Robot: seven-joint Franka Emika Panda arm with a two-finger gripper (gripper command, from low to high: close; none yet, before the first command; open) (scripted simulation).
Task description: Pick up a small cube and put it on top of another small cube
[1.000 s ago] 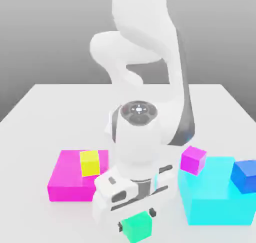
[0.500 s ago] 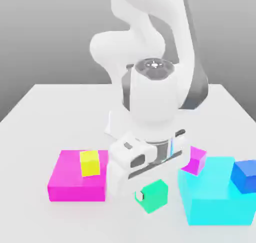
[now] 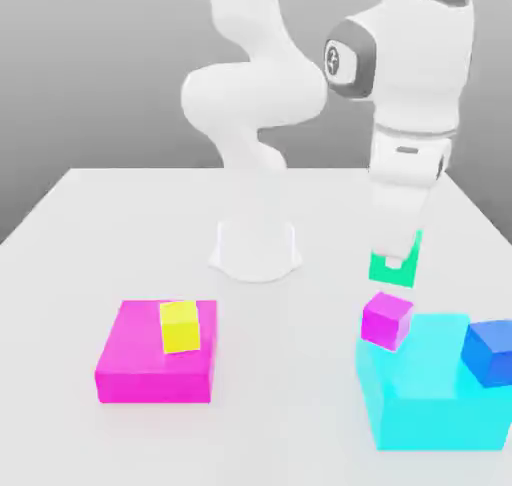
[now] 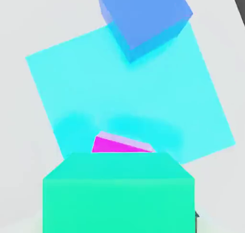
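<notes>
magenta block (image 3: 150,364) with yellow cube (image 3: 180,326) on it, table's (image 3: 80,234) front-left | gripper (image 3: 393,264) clenched on teal-green cube (image 3: 392,265), in the air just above magenta-purple cube (image 3: 386,320) | blue cube (image 3: 490,352) on cyan block (image 3: 430,399), front-right

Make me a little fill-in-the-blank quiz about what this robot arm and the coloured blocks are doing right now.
1. The gripper is shut on the small ____ cube.
2. That cube hangs just above the small magenta cube, not yet ____ it.
3. The small yellow cube sits on the flat ____ block.
4. The blue cube rests on the large ____ block.

Missing words: green; touching; magenta; cyan
</notes>
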